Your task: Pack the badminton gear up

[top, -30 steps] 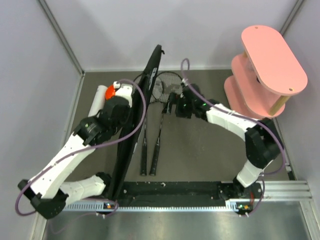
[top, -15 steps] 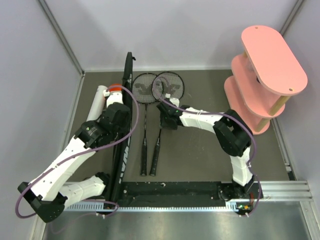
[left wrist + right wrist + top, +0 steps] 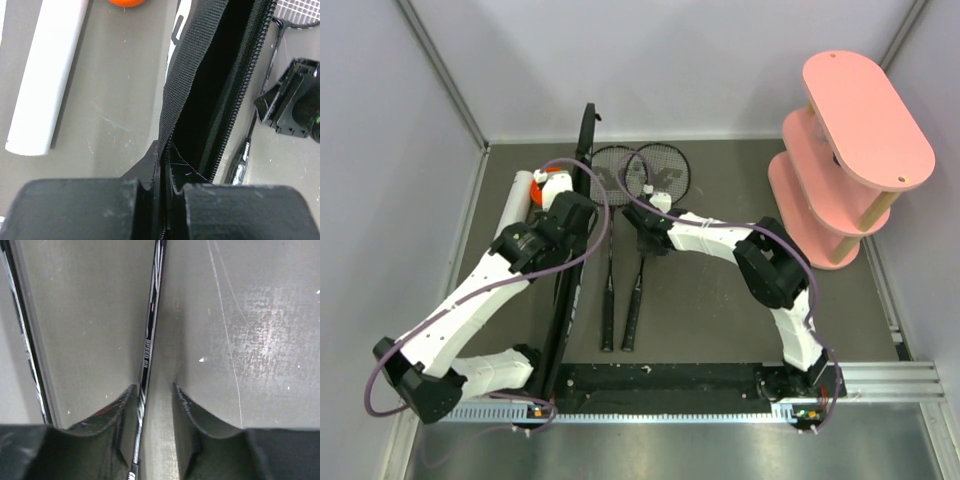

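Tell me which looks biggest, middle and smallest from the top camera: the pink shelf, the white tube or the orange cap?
1. pink shelf, clearly the biggest
2. white tube
3. orange cap, the smallest

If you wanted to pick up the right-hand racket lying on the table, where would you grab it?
Probably the racket by its thin shaft, coming from straight above. It lies flat on the table, and the narrow shaft is easy to pinch from both sides; the wide strung head is not.
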Tool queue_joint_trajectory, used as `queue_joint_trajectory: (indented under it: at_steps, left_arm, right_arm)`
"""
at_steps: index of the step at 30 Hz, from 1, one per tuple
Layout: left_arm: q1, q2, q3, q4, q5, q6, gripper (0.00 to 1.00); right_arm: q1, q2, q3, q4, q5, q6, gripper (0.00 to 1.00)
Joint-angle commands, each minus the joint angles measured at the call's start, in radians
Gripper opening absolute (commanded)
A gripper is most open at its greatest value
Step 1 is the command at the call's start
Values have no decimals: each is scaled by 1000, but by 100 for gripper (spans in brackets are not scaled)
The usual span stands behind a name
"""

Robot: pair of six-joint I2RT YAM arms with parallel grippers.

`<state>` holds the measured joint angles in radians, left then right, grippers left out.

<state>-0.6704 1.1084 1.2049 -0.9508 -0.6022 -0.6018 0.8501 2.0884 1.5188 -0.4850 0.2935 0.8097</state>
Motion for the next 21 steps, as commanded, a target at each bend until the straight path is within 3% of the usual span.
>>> queue_joint_trajectory:
  at_steps: [1, 7, 11, 13, 17, 21]
  left_arm:
    - [11, 80, 111, 9, -80, -56, 0]
    - [12, 189, 194, 27, -93, -95, 0]
    - [15, 246, 223, 70, -39, -98, 0]
    - [14, 287, 232, 87, -21, -90, 0]
    - [15, 338, 231, 150, 30, -47, 0]
    - [14, 375, 214, 253, 108, -6, 0]
  right_arm:
    - [14, 30, 32, -17, 101, 8, 25]
    - [-3, 27, 23, -12, 128, -1, 0]
    - [-40, -20, -20, 31, 55, -90, 0]
    - [-57, -117, -125, 110, 1, -156, 0]
    - [-155, -338, -383, 322, -264, -297, 0]
    - [-295, -471, -531, 401, -610, -366, 0]
